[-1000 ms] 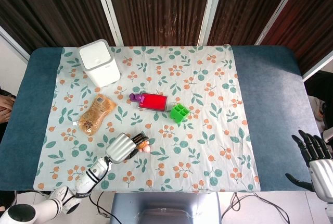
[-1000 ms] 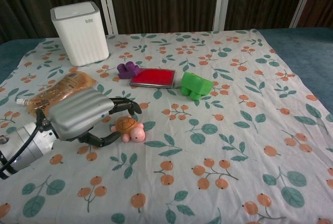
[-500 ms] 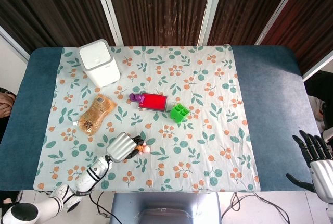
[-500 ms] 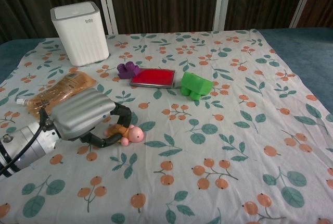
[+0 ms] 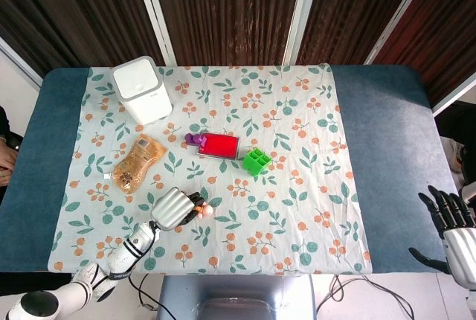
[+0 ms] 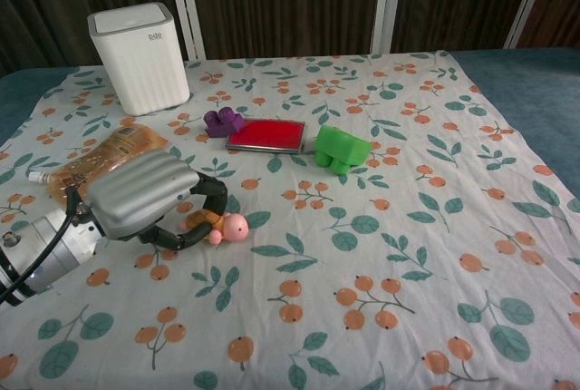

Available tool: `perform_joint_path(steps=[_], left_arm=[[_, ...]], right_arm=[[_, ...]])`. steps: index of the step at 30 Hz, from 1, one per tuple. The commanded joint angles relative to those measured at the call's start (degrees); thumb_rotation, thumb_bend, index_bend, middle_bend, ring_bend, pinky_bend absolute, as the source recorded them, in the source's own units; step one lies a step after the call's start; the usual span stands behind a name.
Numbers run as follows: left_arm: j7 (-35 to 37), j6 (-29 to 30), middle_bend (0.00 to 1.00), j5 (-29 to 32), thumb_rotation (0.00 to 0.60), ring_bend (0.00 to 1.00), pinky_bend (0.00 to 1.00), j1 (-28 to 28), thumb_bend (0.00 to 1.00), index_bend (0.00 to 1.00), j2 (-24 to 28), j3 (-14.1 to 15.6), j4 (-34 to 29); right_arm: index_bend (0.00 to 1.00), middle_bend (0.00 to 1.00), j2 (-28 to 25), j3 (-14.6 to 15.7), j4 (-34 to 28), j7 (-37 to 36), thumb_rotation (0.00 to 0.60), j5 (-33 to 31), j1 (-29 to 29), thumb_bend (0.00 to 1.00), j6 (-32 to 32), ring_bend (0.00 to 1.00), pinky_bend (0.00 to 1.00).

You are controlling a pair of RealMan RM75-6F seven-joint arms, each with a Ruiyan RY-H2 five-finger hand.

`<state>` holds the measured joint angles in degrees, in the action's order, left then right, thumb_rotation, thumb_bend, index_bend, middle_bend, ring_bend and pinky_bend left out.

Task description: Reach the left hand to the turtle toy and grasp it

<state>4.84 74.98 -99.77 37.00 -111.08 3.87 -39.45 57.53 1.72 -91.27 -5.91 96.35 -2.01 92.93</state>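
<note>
The turtle toy (image 6: 227, 225), pink-headed with a brown shell, lies on the floral cloth near the table's front left; only its pink head (image 5: 207, 209) peeks out in the head view. My left hand (image 6: 149, 198) wraps around it, dark fingers curled over the shell and thumb underneath, so most of the shell is hidden. The same left hand (image 5: 173, 209) shows silver-backed in the head view. My right hand (image 5: 454, 225) hangs off the table's right edge, fingers spread, holding nothing.
A white bin (image 6: 139, 56) stands at the back left. A snack bag (image 6: 98, 161) lies just behind my left hand. A purple toy (image 6: 221, 121), a red flat box (image 6: 266, 134) and a green block (image 6: 340, 148) sit mid-table.
My left hand's fingers have closed around the turtle toy, covering its shell. The toy has shifted slightly. The right hand has stayed put.
</note>
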Motion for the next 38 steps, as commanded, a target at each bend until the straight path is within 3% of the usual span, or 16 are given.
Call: perform_joint_path(steps=[1, 6, 14, 17, 18, 20, 21, 23, 25, 27, 31, 38], left_arm=[[-0.6, -0.2, 0.47, 0.3, 0.6, 0.94, 1.0, -0.1, 0.44, 0.4, 0.7, 0.1, -1.4], [-4.1, 1.7, 0.25, 0.8, 0.6, 0.91, 1.0, -1.1, 0.41, 0.12, 2.4, -0.6, -5.3], [-11.8, 5.5, 0.19, -0.1, 0.6, 0.88, 1.0, -3.9, 0.38, 0.05, 9.1, 0.3, -17.8], [-13.6, 13.5, 0.22, -2.0, 0.6, 0.83, 1.0, -8.4, 0.38, 0.07, 13.8, 2.1, -25.1], [-13.0, 15.9, 0.22, -2.3, 0.6, 0.77, 0.99, -10.2, 0.38, 0.09, 15.6, 3.0, -27.6], [-10.1, 19.1, 0.21, -2.0, 0.6, 0.6, 0.87, -14.1, 0.38, 0.1, 20.8, 6.0, -34.3], [-9.1, 19.3, 0.2, -1.5, 0.6, 0.48, 0.74, -15.4, 0.38, 0.08, 23.6, 7.5, -37.3], [-7.2, 18.9, 0.13, -0.2, 0.6, 0.24, 0.39, -17.4, 0.37, 0.02, 30.1, 10.5, -43.8], [-5.0, 19.5, 0.09, 1.2, 0.6, 0.11, 0.21, -19.6, 0.37, 0.0, 36.1, 13.1, -48.2], [-4.2, 22.1, 0.08, 2.7, 0.6, 0.07, 0.14, -22.5, 0.37, 0.0, 37.9, 12.9, -49.2], [-10.8, 24.6, 0.07, 0.5, 0.6, 0.03, 0.1, -25.0, 0.36, 0.0, 38.6, 12.1, -50.0], [-10.8, 19.7, 0.04, 2.2, 0.6, 0.02, 0.1, -25.4, 0.36, 0.0, 40.1, 10.8, -51.5]], right_arm=[[0.0, 0.0, 0.0, 0.0, 0.1, 0.0, 0.6, 0.0, 0.0, 0.1, 0.0, 0.0, 0.0], [0.0, 0.0, -0.1, 0.3, 0.0, 0.3, 0.6, 0.4, 0.1, 0.1, -0.5, 0.0, 0.0], [0.0, 0.0, -0.9, 0.8, -0.3, -0.7, 0.6, 1.6, -0.6, 0.1, 1.2, 0.0, 0.0], [0.0, 0.0, -1.1, 1.3, -0.2, -0.8, 0.6, 2.7, -0.5, 0.1, 1.2, 0.0, 0.0], [0.0, 0.0, -1.1, 1.4, -0.2, -0.6, 0.6, 2.9, -0.5, 0.1, 1.1, 0.0, 0.0], [0.0, 0.0, -0.9, 1.6, -0.3, -0.2, 0.6, 3.1, -0.5, 0.1, 0.8, 0.0, 0.0], [0.0, 0.0, -0.9, 1.7, -0.4, 0.0, 0.6, 3.1, -0.5, 0.1, 0.7, 0.0, 0.0], [0.0, 0.0, -0.8, 1.9, -0.6, 0.3, 0.6, 3.2, -0.4, 0.1, 0.3, 0.0, 0.0], [0.0, 0.0, -0.7, 2.2, -0.9, 1.1, 0.6, 3.7, -0.6, 0.1, 0.5, 0.0, 0.0], [0.0, 0.0, -0.6, 2.5, -1.6, 2.4, 0.6, 3.9, -1.0, 0.1, 0.6, 0.0, 0.0], [0.0, 0.0, 0.5, 2.7, -1.8, 4.6, 0.6, 4.8, -0.9, 0.1, 0.3, 0.0, 0.0], [0.0, 0.0, 1.8, 2.3, -1.5, 6.1, 0.6, 3.9, 0.2, 0.1, -2.1, 0.0, 0.0]])
